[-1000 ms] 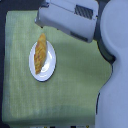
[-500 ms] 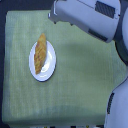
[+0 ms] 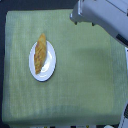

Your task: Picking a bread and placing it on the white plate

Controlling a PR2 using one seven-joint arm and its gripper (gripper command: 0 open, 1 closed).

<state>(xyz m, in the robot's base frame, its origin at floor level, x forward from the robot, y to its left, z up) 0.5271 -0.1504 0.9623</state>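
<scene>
The bread (image 3: 40, 51), a golden-orange elongated loaf, lies lengthwise on the white plate (image 3: 46, 71), toward the plate's left side in the exterior view. Nothing is touching it. The plate rests on the left half of a green cloth. My gripper (image 3: 76, 18) shows only as a blurred white and grey end of the arm at the top, well to the right of the plate and apart from it. Its fingers are too blurred to tell whether they are open or shut, and nothing shows in them.
A green woven cloth (image 3: 82, 82) covers the table. The bulky white arm (image 3: 102, 16) spans the top right corner. Dark floor shows along the cloth's left and bottom edges, and the cloth's right edge sits near the frame's right side.
The arm has drawn back from over the plate toward the upper right across the frames. The bread stays lying on the plate, unmoved.
</scene>
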